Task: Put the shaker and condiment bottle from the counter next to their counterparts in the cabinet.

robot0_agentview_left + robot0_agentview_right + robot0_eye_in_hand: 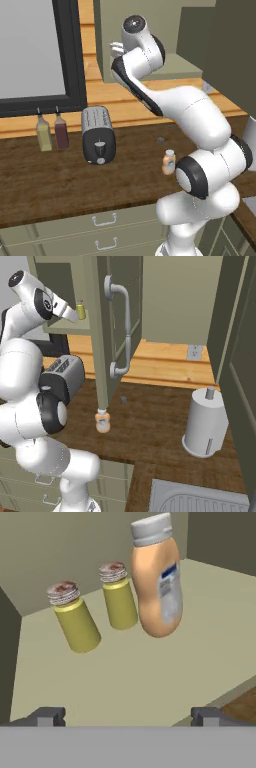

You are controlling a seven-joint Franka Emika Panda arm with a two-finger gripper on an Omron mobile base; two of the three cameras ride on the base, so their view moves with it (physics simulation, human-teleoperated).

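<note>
1. Up on the cabinet (102, 316) shelf, two shakers (79, 618) stand beside an orange bottle (156, 582).
2. Jaws gape wide, empty.
3. Down on the surface (60, 175), the condiment bottle (169, 162) waits: light, rigid, probably slick; grip its rounded middle.

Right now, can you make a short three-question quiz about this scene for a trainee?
1. How many shakers stand on the cabinet shelf?
2. True or false: the gripper holds a bottle.
3. Where is the second orange bottle? A) on the counter B) in the sink C) on the toaster

Key: 1) two, beside one orange bottle; 2) false, it is open and empty; 3) A
</note>
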